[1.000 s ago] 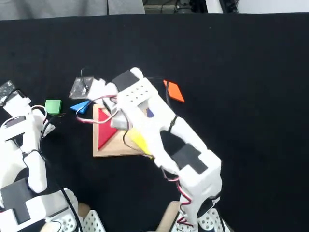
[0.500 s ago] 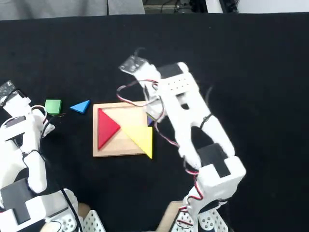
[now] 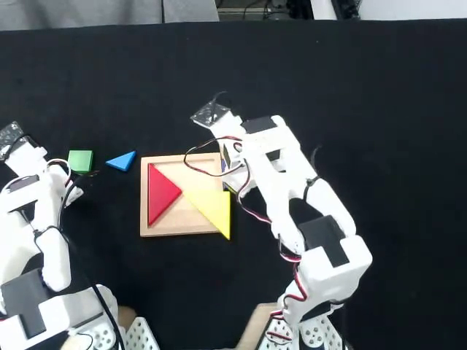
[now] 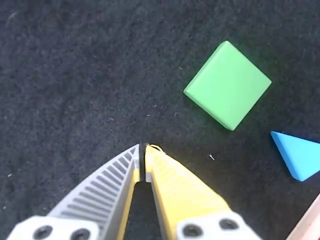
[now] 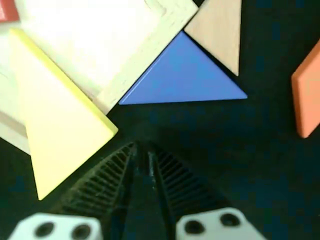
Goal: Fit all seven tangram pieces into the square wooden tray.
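**Reporting Gripper States and Piece Positions**

1. Right gripper (image 5: 141,150): the fingers are drawn together with only a thin slit between them, and nothing is held. The tips sit low over the black table (image 3: 365,109), just outside the tray (image 5: 150,55) and near the tip of the yellow triangle (image 5: 55,125).
2. Left gripper (image 4: 142,150): the fingers meet at the tips and hold nothing. It points down at bare cloth near the green square (image 4: 227,85).
3. Pieces at the right gripper: the yellow triangle lies across the tray rim, with two corners past the rim. The dark blue triangle (image 5: 185,75) lies on the cloth with a short edge against the outside of the rim. The bare-wood triangle (image 5: 217,30) touches the dark blue triangle along one edge. The orange piece (image 5: 307,100) lies apart from both.
4. Pieces in the tray: the high view shows the red triangle (image 3: 160,193) seated against the tray's left side, beside the yellow triangle.
5. Pieces at the left: the green square and the light blue triangle (image 3: 122,160) lie on the cloth beside each other, not touching, left of the tray.
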`<state>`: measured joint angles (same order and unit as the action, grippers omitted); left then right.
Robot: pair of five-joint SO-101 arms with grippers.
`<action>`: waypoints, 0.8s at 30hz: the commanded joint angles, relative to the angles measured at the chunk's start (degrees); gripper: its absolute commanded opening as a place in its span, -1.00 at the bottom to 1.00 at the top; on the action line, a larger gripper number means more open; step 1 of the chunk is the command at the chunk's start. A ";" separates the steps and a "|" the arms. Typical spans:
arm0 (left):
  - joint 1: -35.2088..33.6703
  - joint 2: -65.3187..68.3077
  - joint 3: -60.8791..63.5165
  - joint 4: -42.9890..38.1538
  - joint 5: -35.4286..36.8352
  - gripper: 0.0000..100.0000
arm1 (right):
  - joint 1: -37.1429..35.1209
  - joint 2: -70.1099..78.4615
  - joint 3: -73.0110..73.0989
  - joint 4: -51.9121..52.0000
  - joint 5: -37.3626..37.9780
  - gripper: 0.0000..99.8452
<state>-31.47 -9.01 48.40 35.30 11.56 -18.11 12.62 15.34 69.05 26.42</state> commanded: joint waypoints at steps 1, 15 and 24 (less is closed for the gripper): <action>-0.22 -1.67 -0.92 -0.97 0.44 -0.93 | -1.93 1.10 -1.01 -0.88 -1.05 -0.98; -0.22 -1.67 -0.92 -0.97 0.44 -0.93 | -2.20 5.49 -9.10 0.00 -1.23 -0.98; -0.22 -1.67 -0.84 -0.97 0.44 -0.93 | -9.93 5.93 -10.86 1.85 -1.23 -0.98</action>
<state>-31.47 -9.01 48.40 35.30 11.56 -24.88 19.21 7.87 70.29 25.80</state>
